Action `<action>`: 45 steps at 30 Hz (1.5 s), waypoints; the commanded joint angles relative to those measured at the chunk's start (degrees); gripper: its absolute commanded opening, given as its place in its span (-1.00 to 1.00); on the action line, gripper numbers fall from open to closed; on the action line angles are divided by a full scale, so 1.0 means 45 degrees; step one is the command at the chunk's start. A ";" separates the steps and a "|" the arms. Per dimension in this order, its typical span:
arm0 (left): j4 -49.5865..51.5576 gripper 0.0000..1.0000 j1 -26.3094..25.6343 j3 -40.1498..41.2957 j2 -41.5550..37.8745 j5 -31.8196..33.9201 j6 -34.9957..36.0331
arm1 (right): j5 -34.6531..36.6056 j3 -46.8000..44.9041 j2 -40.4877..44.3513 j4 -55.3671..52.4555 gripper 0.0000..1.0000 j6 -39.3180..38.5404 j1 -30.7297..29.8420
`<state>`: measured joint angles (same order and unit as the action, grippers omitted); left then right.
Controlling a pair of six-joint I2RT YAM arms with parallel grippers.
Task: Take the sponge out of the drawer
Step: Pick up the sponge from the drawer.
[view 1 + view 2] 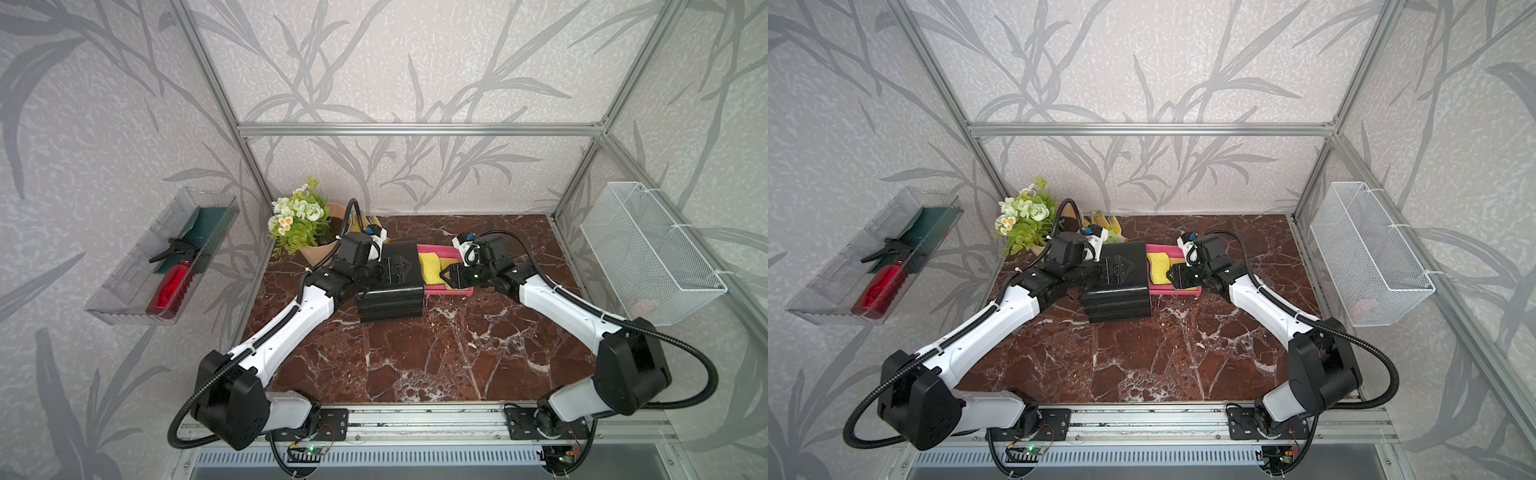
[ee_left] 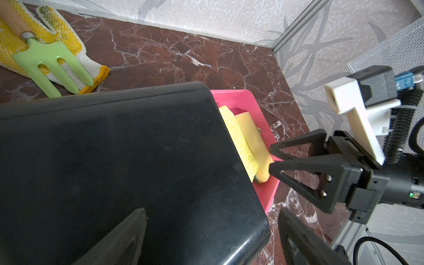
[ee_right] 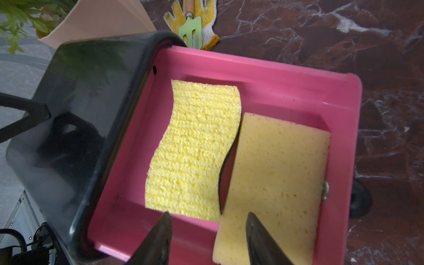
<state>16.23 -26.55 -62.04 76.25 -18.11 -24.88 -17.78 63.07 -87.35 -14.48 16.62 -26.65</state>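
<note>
Left to right across the marble table (image 1: 415,357): my left gripper (image 1: 399,270) hangs over the top of the black cabinet (image 1: 390,305), fingers spread wide and holding nothing; whether it presses on the top I cannot tell. From the cabinet's right side the pink drawer (image 3: 275,75) stands pulled out. In it two sponges lie side by side, long axes running near to far: a wavy sponge (image 3: 195,146) next to the cabinet and a pale sponge (image 3: 275,183) beside the drawer's right wall. Which one is wanted the task does not say. My right gripper (image 3: 208,214), much the closer arm, sits at their near ends, jaws parted and empty, over the seam between them. I judge the pick needs a sideways shift onto one sponge.
</note>
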 commanded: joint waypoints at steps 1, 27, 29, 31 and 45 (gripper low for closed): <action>-0.0061 0.79 0.0041 0.0201 -0.0398 -0.0059 0.0193 | 0.0107 0.0544 -0.0369 0.0136 -0.02 -0.0228 -0.0127; -0.0809 0.79 0.0064 0.0815 -0.0705 -0.0124 0.0242 | -0.0112 0.1578 -0.2189 -0.0020 -0.27 -0.0135 -0.0561; -0.0792 0.79 0.0062 0.0807 -0.0767 -0.0114 0.0256 | -0.0092 0.1581 -0.2249 -0.0056 -0.39 -0.0090 -0.0556; -0.0778 0.79 0.0065 0.0816 -0.0848 -0.0128 0.0284 | -0.0064 0.1561 -0.2248 -0.0059 -0.52 -0.0039 -0.0585; -0.0647 0.79 0.0096 0.0780 -0.1472 0.0045 0.0524 | 0.0678 0.1519 -0.0744 0.0303 -1.00 -0.0718 -0.0686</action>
<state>13.26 -26.44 -58.65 71.29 -18.09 -23.97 -15.90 68.97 -94.70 -13.13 15.53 -29.28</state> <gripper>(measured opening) 0.894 0.045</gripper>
